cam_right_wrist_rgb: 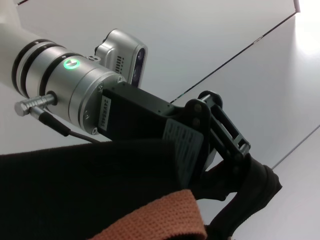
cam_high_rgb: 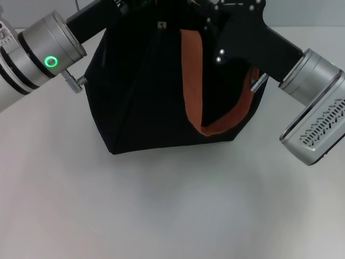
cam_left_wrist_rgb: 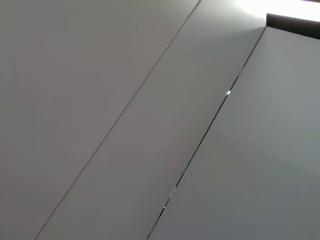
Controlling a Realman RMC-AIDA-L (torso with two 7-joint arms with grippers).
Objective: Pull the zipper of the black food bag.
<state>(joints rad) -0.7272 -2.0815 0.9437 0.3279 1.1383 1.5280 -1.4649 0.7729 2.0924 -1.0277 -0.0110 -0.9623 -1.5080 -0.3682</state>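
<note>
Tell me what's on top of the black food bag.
Both grippers, left and right, sit at the black food bag's top edge. An orange strap drapes down. The zipper is hidden behind them.

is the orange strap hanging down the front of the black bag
Yes, in the head view the orange strap loops down over the front of the black bag, with its lowest bend near the bag's bottom edge.

The black food bag (cam_high_rgb: 145, 102) is matt woven cloth, softly creased. Its orange-brown strap (cam_high_rgb: 192, 81) is coarse ribbed webbing. The left claw (cam_right_wrist_rgb: 227, 150) is matt black metal, its wrist brushed silver metal. The bench (cam_high_rgb: 161, 210) is smooth, pale and matt.
</note>
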